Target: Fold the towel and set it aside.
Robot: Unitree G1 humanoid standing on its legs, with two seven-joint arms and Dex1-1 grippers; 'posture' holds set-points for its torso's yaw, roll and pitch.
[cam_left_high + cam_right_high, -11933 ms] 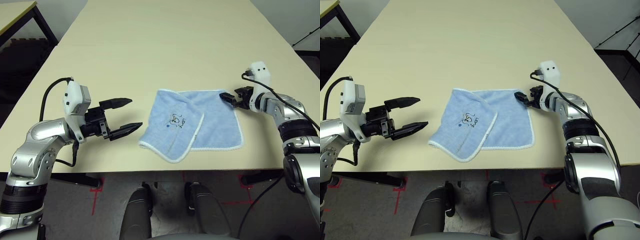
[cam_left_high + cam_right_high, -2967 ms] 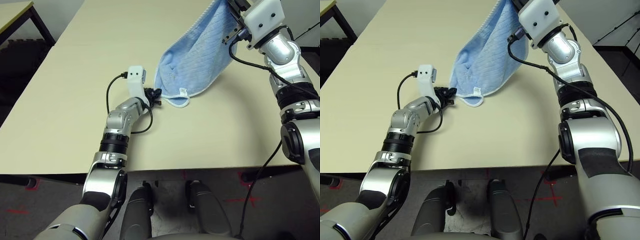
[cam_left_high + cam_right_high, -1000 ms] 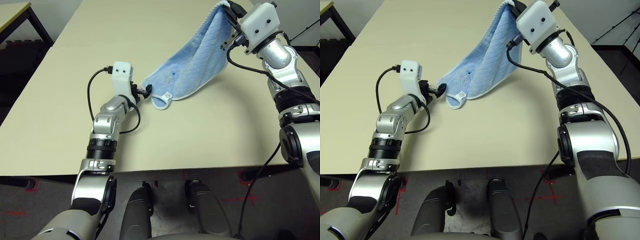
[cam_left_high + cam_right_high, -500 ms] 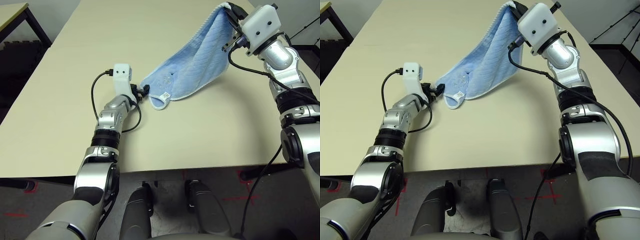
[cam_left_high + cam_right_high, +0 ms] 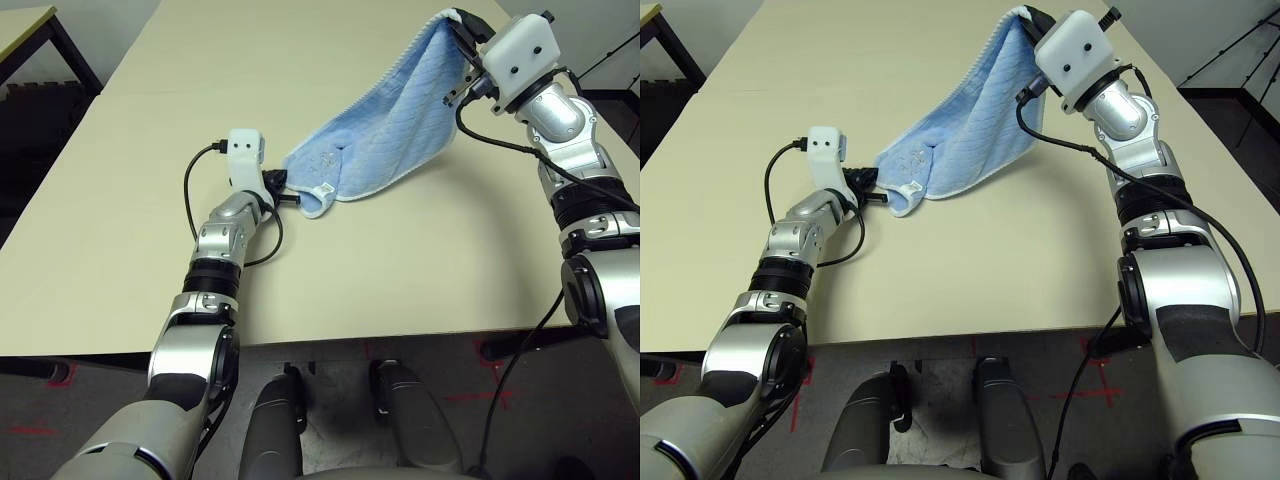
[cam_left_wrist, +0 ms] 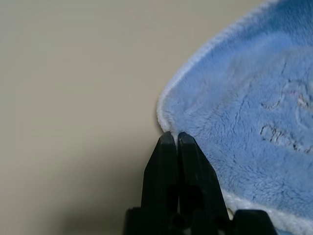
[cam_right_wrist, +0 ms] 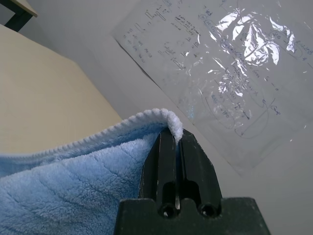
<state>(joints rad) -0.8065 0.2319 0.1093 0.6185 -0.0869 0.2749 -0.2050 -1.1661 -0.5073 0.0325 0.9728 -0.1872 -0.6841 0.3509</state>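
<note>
The right gripper pinches the towel high over the table; the left gripper, closed at its low corner, may hold nothing; that corner could slip.

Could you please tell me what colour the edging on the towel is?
White, against the light-blue towel; the left wrist view shows it best.

My light-blue terry towel with white edging hung slanted, one corner raised high, its low end sagging to the table.
</note>
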